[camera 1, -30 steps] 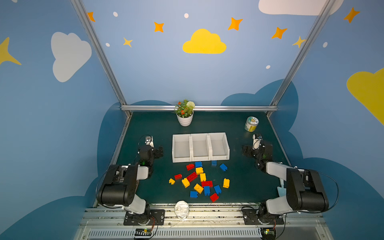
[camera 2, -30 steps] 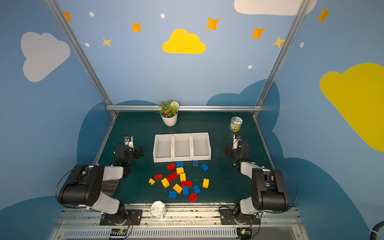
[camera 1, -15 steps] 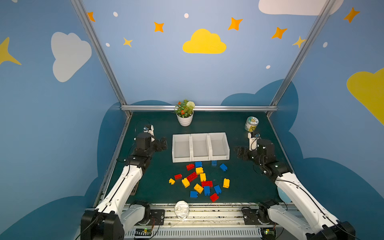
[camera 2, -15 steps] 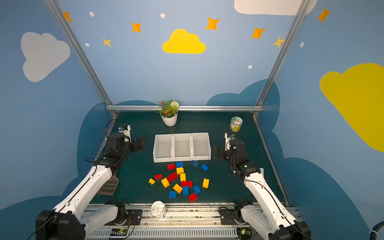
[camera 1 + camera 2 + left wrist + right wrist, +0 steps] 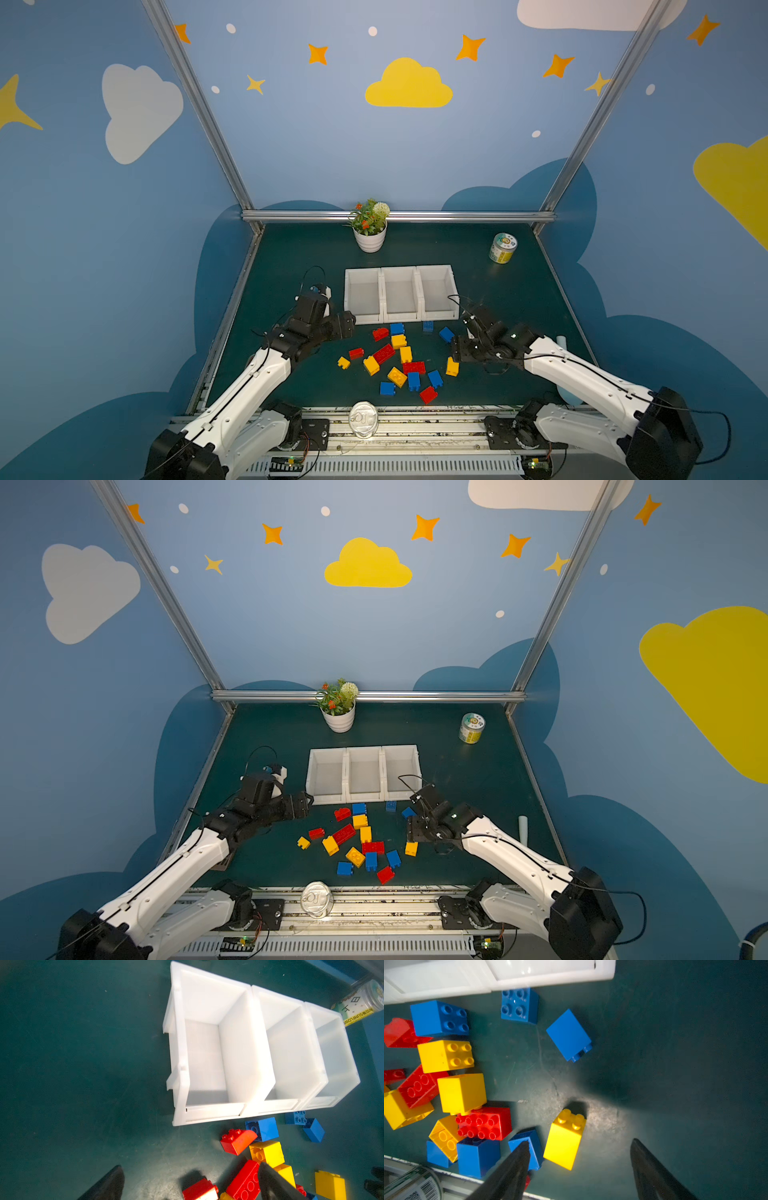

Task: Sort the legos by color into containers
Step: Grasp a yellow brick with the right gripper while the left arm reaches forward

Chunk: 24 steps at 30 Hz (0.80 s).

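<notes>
In a top view, my left gripper (image 5: 347,325) hangs just beside the near left corner of the containers (image 5: 401,318), jaws apart. The legos (image 5: 399,361) lie scattered on the mat (image 5: 291,270) in front of them. My right gripper (image 5: 457,353) hovers by a yellow brick (image 5: 452,367) at the pile's right edge.

Left wrist view: my fingers (image 5: 112,1180) stand wide apart above red bricks.

Right wrist view: my fingers (image 5: 517,1159) are apart, with the yellow brick between them, unclamped.

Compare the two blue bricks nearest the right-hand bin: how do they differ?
The upright brick stands studs up; the tipped brick lies on its side, studs pointing sideways. The upright brick sits right by the bin front, square to it; the tipped brick lies farther out, turned at an angle. Both are blue, on the mat, unheld.
</notes>
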{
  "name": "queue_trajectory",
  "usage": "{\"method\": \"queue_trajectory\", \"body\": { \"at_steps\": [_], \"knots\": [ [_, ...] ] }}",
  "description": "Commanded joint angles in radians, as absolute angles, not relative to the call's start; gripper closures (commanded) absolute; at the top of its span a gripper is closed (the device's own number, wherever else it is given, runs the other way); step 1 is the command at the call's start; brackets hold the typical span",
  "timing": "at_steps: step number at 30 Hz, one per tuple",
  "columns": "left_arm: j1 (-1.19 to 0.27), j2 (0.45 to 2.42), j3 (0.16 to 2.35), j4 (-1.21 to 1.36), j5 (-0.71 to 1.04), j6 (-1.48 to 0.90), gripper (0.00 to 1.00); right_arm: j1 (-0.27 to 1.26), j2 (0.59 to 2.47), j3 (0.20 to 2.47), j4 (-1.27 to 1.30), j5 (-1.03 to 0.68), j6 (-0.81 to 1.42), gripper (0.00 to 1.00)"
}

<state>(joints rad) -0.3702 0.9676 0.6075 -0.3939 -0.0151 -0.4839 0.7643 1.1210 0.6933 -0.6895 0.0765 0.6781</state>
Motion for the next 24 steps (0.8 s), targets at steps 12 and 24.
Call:
{"method": "queue_trajectory", "body": {
  "at_steps": [12,24],
  "knots": [
    [-0.406,0.954,0.584,-0.433,-0.017,-0.537,0.00,0.857,1.360,0.757,-0.759,0.060,0.837,0.36],
    [-0.406,0.932,0.562,-0.424,-0.021,-0.549,0.00,0.863,1.410,0.755,-0.722,0.063,0.862,0.63]
  ]
}}
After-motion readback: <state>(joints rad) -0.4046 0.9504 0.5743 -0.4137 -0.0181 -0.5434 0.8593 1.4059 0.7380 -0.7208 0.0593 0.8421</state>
